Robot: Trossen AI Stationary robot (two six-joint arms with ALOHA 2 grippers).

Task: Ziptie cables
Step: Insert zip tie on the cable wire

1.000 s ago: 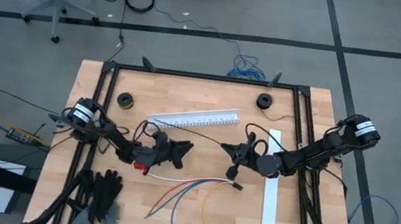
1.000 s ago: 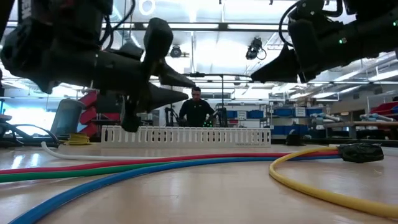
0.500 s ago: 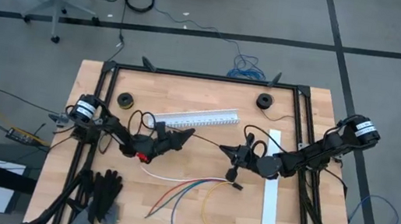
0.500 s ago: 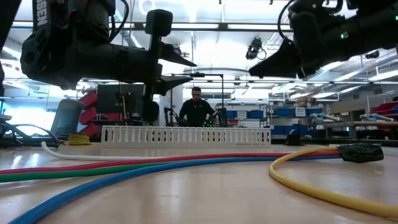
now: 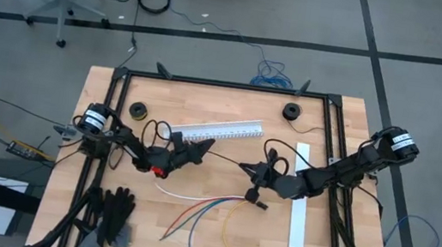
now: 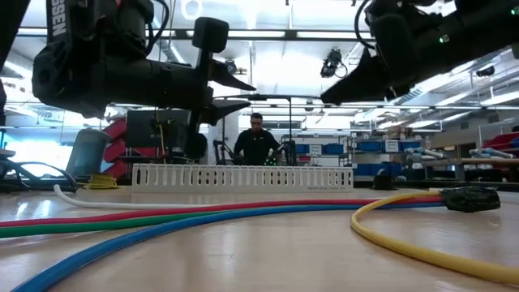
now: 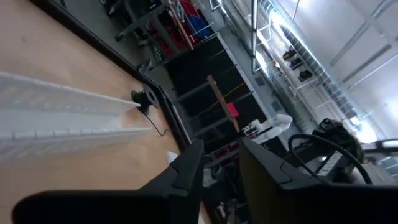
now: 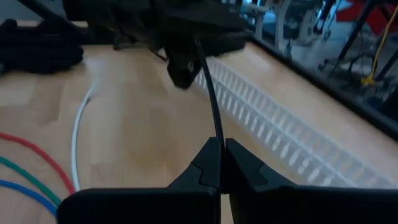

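Note:
The cables lie loose on the table's near half: white, red, green and blue, and yellow, bundled at one end in black wrapping. In the low view they run across the front. Above them, my right gripper is shut on a thin black zip tie. The tie runs toward my left gripper. That gripper faces it level, and its fingers stand a narrow gap apart. My right gripper pinches the zip tie's near end between its two fingertips. The strip runs straight out in line with the fingers, clear of the table. My left gripper: the tie's far end reaches its fingers, but I cannot tell whether they touch it.
A long white slotted channel lies behind the grippers and a flat white strip at the right. Two black rolls sit near the far edge, black gloves at the near left. A person stands beyond the table.
My left gripper has swung toward the table's far edge, risen a little and rolled about its own axis. Its fingers now point level at my right gripper.

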